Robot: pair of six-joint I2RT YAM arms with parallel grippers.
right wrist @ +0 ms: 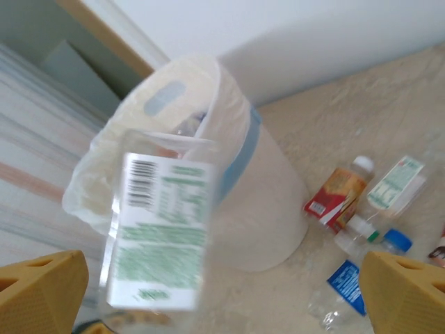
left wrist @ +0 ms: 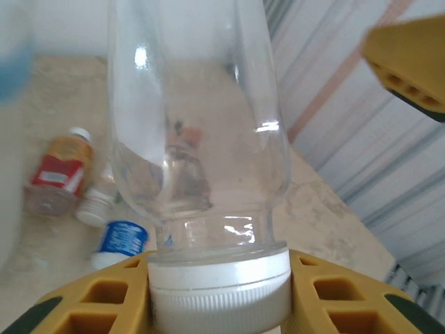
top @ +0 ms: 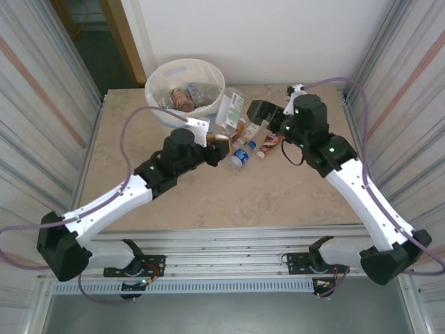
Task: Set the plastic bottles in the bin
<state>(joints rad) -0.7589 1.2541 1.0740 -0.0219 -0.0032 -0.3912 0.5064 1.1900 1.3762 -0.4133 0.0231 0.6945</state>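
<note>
The left gripper (left wrist: 219, 306) is pinching the white cap (left wrist: 219, 282) of a clear bottle (left wrist: 201, 125). A yellow finger (left wrist: 90, 309) is pressing in on each side of the cap, and the bottle's body is reaching straight out ahead of the fingers. Beyond it and to the left, three loose bottles are lying close together on the table (left wrist: 327, 209). A blue-labelled bottle (left wrist: 122, 240) is nearest, a small white-capped bottle (left wrist: 96, 207) is lying just behind it, and an amber bottle (left wrist: 59, 174) with a red label is farthest.

The right gripper (right wrist: 222, 285) is holding its fingers spread wide, one at each lower corner of its wrist view. Between them a green-labelled bottle (right wrist: 160, 236) is showing blurred and touching neither fingertip. What is supporting it below is the left gripper. Just behind this bottle the bin (right wrist: 268, 209) is standing upright, with a blue band (right wrist: 243, 149) running round its upper part and a pale bag folding over its rim. Ahead and to the right of the gripper, more bottles are lying beside the bin's foot. A blue-capped bottle (right wrist: 348, 285) is nearest and a red-labelled bottle (right wrist: 337, 191) is beyond it.

In the top view, both grippers are hovering just beside the bin, and several binned bottles (top: 184, 97) are lying inside it.
</note>
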